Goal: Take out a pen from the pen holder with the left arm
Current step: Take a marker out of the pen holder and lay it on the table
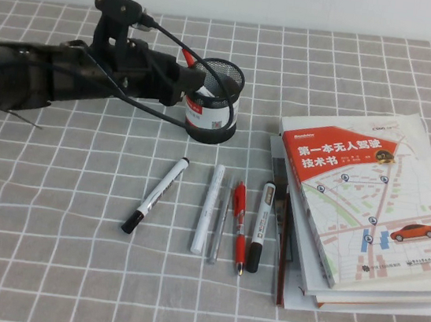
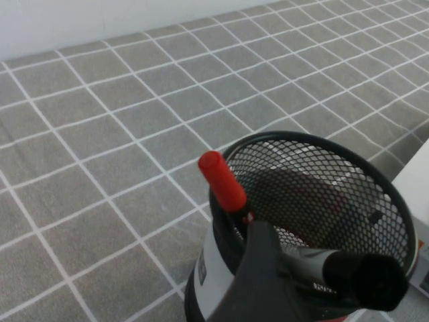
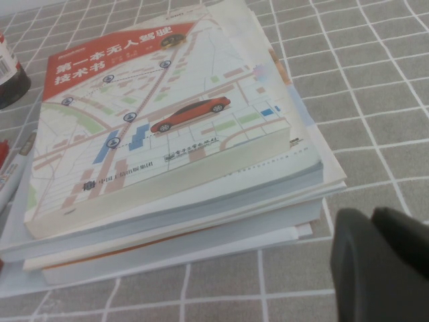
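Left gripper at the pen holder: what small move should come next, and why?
Probably nudge the left gripper sideways so the red-capped pen sits between its open fingers: it leans at the rim of the pen holder beside one finger, not clearly between them. The right gripper hangs by the book stack.

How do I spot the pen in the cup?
Find the book stack; the black mesh pen holder stands to its left. Inside leans the red-capped pen, beside the open left pincer; the right pincer sits near the books. Unlike the loose pens, it sticks upward.
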Robot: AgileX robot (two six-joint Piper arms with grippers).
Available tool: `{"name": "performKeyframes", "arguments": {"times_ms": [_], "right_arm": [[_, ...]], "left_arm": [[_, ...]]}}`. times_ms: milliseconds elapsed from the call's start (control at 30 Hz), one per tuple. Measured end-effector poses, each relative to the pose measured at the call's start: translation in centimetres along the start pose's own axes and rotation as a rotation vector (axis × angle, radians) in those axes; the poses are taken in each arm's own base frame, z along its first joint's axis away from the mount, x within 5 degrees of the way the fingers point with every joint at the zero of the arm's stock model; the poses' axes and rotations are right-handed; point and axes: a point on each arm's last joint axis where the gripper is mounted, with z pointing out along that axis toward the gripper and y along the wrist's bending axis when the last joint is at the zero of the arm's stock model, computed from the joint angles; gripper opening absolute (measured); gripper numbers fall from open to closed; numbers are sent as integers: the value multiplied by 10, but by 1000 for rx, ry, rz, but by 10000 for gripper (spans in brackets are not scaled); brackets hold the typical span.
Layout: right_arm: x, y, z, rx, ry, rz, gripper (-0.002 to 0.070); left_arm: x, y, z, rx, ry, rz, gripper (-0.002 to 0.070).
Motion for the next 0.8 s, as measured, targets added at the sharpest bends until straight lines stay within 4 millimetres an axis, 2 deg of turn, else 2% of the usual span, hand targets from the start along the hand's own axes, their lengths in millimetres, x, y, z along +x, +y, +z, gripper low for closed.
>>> {"name": "performKeyframes", "arguments": {"times_ms": [100,267,333,533,567,800], "right_arm": [[0,0,0,0,0,0,-13],[0,0,0,0,0,0,-13],[0,0,0,0,0,0,-13],[0,0,0,0,0,0,-13],[0,0,0,0,0,0,-13],[0,0,0,0,0,0,-13]], "left_arm": [[3,0,4,6,7,-5,452],[3,-3,11,7,11,2,372],[-1,-5,13,4,6,11,327],[-8,-3,13,-16,-10,12,104],[-8,-3,13,-16,-10,5,88],[-8,-3,13,-16,-10,-12,85]]}}
